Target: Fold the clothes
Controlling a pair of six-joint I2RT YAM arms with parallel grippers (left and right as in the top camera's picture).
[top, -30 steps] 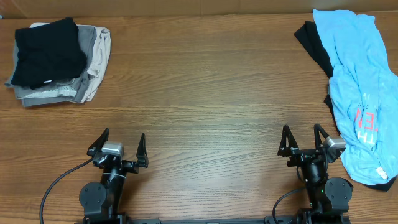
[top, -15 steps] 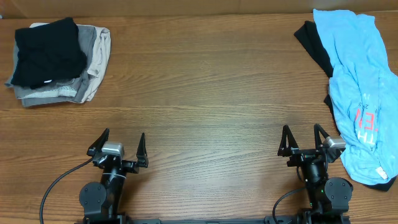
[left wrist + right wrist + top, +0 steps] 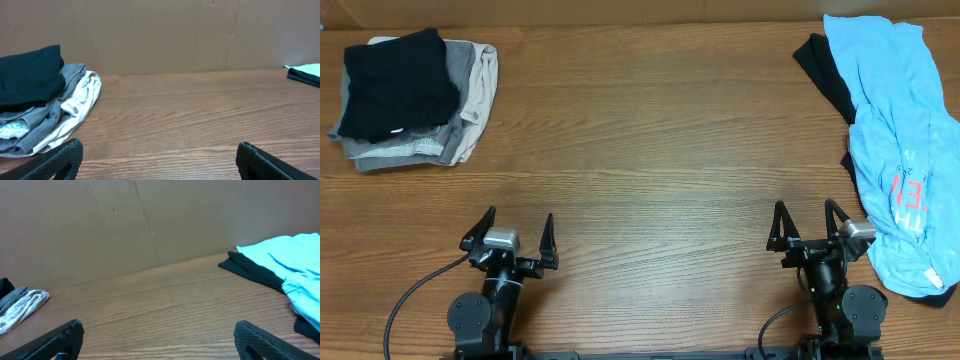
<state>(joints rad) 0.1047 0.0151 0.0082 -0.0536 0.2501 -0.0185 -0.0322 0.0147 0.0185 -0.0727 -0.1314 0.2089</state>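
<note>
While both arms crouch low at the near edge of the brown wood-grain worktop (image 3: 650,150), the rumpled light blue T-shirt with coral-red lettering (image 3: 895,120) lies unfolded along the worktop's right side. Its long axis runs from the far edge toward the near edge, the print turned sideways and a small white tag at the near end. A plain black garment (image 3: 825,75) lies under it, showing along its left border at the far end and again as a dark rim at the near end. At the far left corner, well apart from these, sits a stack of folded clothes (image 3: 410,100): a black piece on top, grey and beige ones beneath. The left pincer (image 3: 520,214) points away from the base toward the far edge, its two dark fingers (image 3: 55,162) spread wide with nothing between them. The right pincer (image 3: 805,205) takes the same pose, jaws wide apart and empty, just beside the T-shirt's near end but not touching it. Each wrist view looks level across the bare wood toward a brown board at the back.
</note>
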